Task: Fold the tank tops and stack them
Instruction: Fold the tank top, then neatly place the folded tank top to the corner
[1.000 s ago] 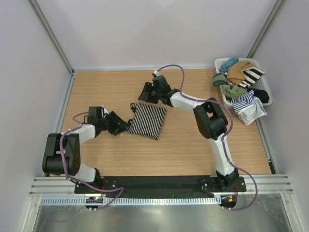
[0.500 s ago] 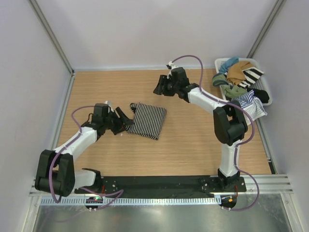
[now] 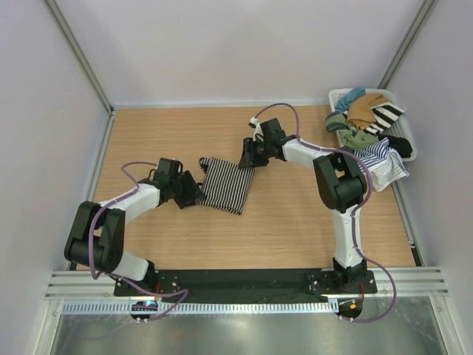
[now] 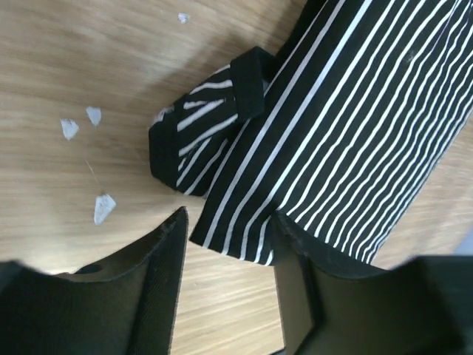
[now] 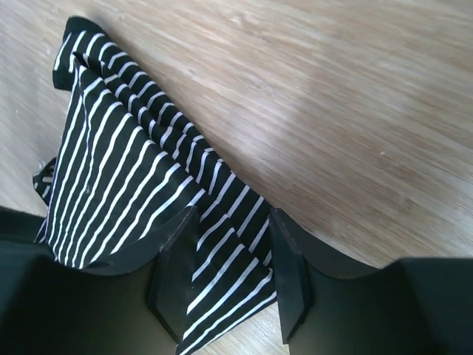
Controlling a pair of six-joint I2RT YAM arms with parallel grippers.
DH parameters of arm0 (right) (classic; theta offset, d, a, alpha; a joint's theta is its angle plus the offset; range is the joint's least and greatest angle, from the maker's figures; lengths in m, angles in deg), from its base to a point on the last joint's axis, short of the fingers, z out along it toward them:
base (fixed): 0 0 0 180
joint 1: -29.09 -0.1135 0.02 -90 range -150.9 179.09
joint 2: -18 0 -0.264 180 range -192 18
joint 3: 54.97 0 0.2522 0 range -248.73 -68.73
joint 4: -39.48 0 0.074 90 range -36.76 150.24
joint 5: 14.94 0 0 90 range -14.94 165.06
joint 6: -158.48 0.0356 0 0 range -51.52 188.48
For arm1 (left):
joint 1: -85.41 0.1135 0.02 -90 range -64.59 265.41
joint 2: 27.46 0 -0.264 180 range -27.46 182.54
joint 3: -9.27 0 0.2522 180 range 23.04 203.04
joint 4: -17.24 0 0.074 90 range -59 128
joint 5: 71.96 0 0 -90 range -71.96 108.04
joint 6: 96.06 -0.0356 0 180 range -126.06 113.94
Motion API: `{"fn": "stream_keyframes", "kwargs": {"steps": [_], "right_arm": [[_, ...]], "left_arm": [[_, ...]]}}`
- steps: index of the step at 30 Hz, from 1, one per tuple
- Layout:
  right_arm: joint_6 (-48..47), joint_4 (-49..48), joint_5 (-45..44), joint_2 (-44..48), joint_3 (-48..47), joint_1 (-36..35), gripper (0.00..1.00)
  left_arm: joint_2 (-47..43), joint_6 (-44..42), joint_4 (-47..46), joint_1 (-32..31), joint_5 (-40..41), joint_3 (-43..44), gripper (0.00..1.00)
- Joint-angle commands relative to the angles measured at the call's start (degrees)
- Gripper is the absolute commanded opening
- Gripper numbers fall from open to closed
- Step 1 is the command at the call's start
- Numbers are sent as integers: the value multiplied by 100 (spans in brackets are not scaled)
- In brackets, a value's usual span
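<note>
The fine black-and-white striped tank top (image 3: 225, 185) lies folded flat mid-way across the pale wooden table (image 3: 295, 222). The left gripper (image 4: 229, 214) is at its left edge, jaws spread wide astride the hem. The right gripper (image 5: 233, 212) is down on the far corner, jaws likewise parted over the fabric, while the larger blue-and-white striped tank top (image 3: 380, 166) droops over the white basket (image 3: 336, 96) at far right.

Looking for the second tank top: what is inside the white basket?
The basket holds teal, tan, green and black clothes, a bold-striped cloth, and the blue-and-white top spilling over its near rim. Anything beneath is covered.
</note>
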Motion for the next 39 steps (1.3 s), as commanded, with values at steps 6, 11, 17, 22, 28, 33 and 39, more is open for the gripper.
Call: {"fn": "stream_keyframes", "kwargs": {"steps": [6,11,17,22,28,33,39], "right_arm": [[-113,-32,607,-53,-185,-28,21],[98,-295,528,720,754,-28,4],[687,-479,-289,2274,2712,-80,2],[1318,-901,-895,3637,4498,-423,39],[1251,-350,-1652,4825,4580,-423,55],[881,-14,-1530,4274,3790,-336,56],[872,-68,-1213,3447,3086,-168,45]], "left_arm": [[315,-234,-128,4,397,359,15],[420,-314,-93,4,882,630,13],[1211,-471,-1005,-31,-189,1236,29],[1652,-709,-1007,-303,-551,1844,52],[889,-718,-666,-313,-411,1686,58],[88,-683,-243,-488,-314,1256,56],[-239,-647,-58,-497,-428,886,48]]}}
